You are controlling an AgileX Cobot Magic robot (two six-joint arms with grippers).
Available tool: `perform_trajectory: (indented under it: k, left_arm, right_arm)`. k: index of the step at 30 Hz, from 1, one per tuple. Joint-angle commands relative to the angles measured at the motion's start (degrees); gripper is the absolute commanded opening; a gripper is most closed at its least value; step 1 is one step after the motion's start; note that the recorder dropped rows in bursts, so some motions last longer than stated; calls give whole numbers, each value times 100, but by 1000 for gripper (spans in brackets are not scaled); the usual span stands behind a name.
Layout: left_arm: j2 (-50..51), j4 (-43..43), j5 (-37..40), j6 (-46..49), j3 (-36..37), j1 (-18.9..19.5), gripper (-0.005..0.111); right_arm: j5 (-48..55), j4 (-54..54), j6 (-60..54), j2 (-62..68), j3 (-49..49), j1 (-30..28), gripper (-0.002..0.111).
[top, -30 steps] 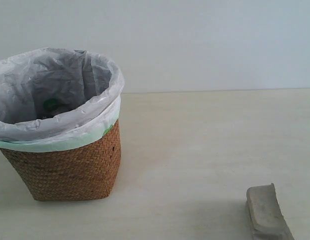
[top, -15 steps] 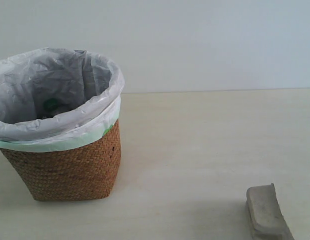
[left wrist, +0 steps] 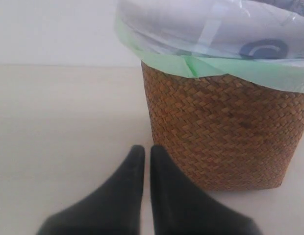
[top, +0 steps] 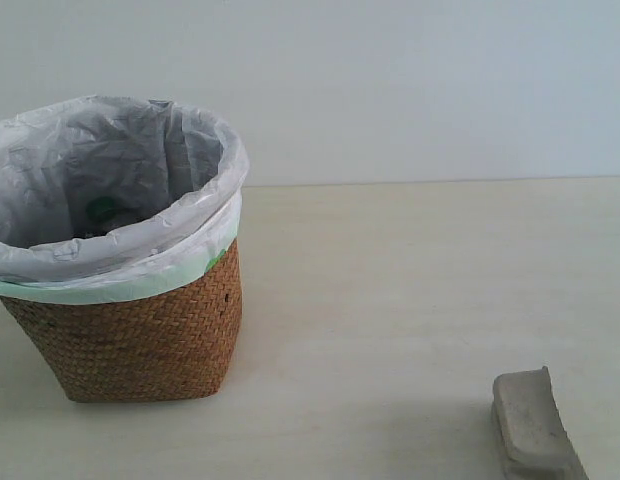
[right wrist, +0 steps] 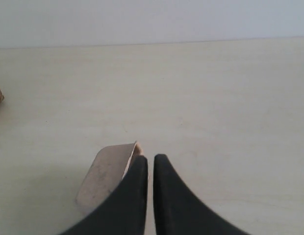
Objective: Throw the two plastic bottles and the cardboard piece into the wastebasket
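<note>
Exterior view: the wastebasket [top: 130,340], brown woven wicker with a crinkled translucent liner [top: 110,160] folded over its rim, is standing at the near left of the pale, smooth table [top: 410,280]. The cardboard piece [top: 533,425], a small matte beige pulp tray with raised sides, is lying at the near right, well apart from the basket. No bottle is showing on the table. A green patch [top: 101,208] is glowing through the liner, though what it is cannot be told. Neither arm is appearing here.

Left wrist view: the left gripper [left wrist: 143,149] is hovering just beside the basket's wicker wall, its dark tapered fingers pressed together on nothing.

Right wrist view: the right gripper [right wrist: 148,159] is hanging low over the table with fingers likewise pressed together and empty, the cardboard piece lying just beside one finger, not between them.

The cardboard appears to be the item in hand, the last one left out. The next move is calling for the right fingers to spread, straddle a thin raised wall of the light, stiff tray, pinch it, lift, and carry it left over the basket's wide mouth.
</note>
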State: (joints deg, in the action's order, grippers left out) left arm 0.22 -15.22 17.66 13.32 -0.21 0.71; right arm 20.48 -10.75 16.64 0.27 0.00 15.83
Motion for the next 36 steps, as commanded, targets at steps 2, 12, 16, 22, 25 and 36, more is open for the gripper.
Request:
perform_trajectory:
  k: [2,12,16,22,25,36]
  left_arm:
    - [-22,5,28,41,21,22,4]
    - [-22,5,28,41,21,22,4]
    - [-22,5,28,41,21,22,4]
    - [-22,5,28,41,21,22,4]
    - [-22,5,28,41,21,22,4]
    - [-22,5,28,41,21,22,4]
  right_arm:
    - [-13,-41,-12,-27,0,-40,1]
    - [-13,-41,-12,-27,0,-40,1]
    - [-13,-41,-27,-27,0,-40,1]
    - [-13,171,355,-27,0,-40,1]
    - [-258,688,1482,-27,0,-40,1]
    - [-778,1571,3488,-27,0,-40,1]
